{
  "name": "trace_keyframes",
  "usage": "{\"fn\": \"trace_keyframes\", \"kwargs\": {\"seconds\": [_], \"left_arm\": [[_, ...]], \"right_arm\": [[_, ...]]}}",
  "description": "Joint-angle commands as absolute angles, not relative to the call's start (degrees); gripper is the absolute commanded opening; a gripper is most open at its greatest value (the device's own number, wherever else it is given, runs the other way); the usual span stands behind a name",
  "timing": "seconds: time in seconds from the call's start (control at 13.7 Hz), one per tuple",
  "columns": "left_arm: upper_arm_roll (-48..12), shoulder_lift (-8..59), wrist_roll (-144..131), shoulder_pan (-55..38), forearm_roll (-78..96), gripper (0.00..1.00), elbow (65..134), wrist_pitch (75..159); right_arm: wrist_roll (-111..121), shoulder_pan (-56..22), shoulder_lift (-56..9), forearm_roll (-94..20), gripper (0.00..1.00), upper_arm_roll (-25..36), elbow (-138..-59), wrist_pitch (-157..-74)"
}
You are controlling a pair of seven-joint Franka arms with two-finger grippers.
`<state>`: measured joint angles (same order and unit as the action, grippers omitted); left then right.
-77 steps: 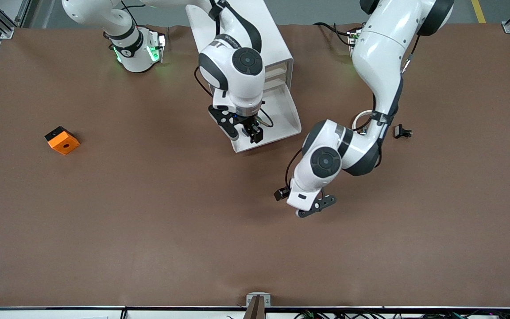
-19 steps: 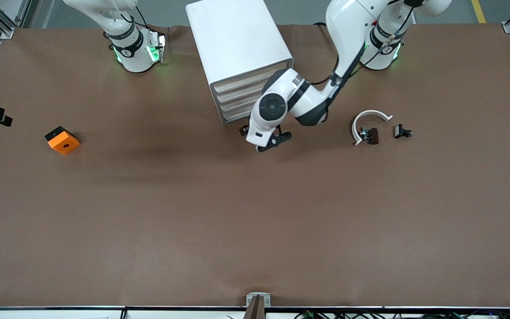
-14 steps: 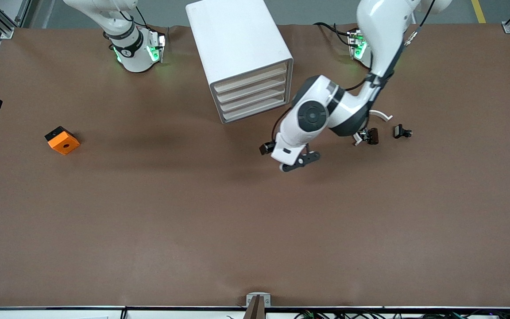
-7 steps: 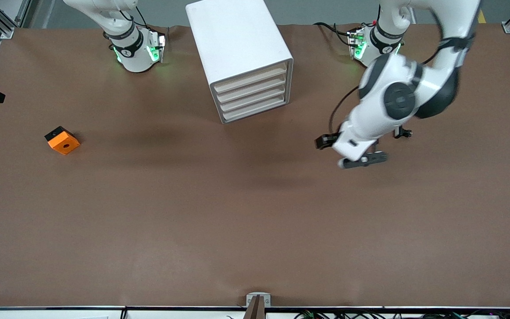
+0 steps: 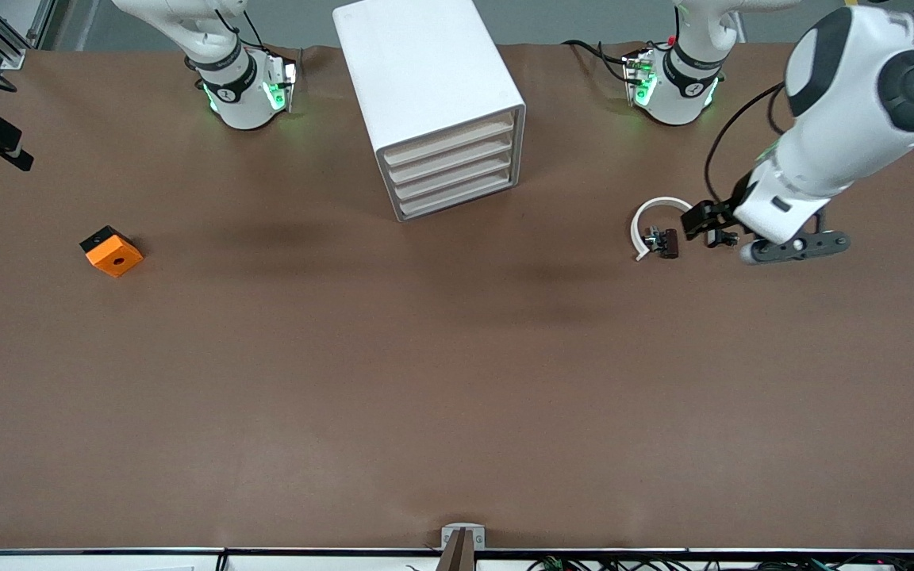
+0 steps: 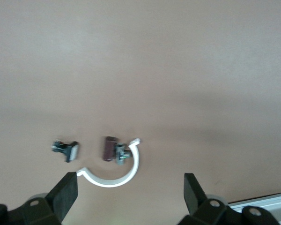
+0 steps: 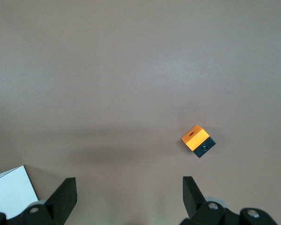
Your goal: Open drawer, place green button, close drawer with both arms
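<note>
Drawers shut, button unseen, job looks finished.
Left gripper (image 6: 126,194) and right gripper (image 7: 126,194) hover over table (image 5: 425,381), jaws open, empty.

Wide bare stretches of the brown table (image 5: 441,381) are left open across the camera-side half. The boxy white cabinet (image 5: 425,87) is parked between the two arm bases. Toward the left arm's end a white curved arc piece (image 5: 651,214) and small black parts (image 5: 667,242) are scattered, and toward the right arm's end, well apart, a small orange block (image 5: 111,251).

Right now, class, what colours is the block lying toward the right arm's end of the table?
The block is orange above and black below, clearest in the right wrist view.
</note>
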<state>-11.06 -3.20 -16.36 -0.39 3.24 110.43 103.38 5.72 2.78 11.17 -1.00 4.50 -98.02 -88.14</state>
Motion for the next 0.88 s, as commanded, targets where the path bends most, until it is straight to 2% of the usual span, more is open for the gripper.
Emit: {"fn": "trace_keyframes", "kwargs": {"seconds": [0.0,0.15,0.37,0.8], "left_arm": [[-11.78,-12.72,-11.61,3.94,2.37,1.00,117.84,103.62],[-11.78,-14.93,-7.58,6.85,2.37,1.00,118.04,103.71],[-11.16,-13.37,-7.38,8.60,2.20,1.00,111.74,103.89],[-11.16,-1.16,-7.73,12.83,2.20,1.00,93.36,103.27]], "right_arm": [[6.15,1.23,12.57,0.96,1.00,4.66,-99.76,-89.38],[6.15,1.23,12.48,0.97,1.00,4.66,-99.67,-89.56],[6.15,1.23,12.48,0.97,1.00,4.66,-99.67,-89.12],[5.54,1.41,12.66,0.97,1.00,4.83,-99.67,-86.75]]}}
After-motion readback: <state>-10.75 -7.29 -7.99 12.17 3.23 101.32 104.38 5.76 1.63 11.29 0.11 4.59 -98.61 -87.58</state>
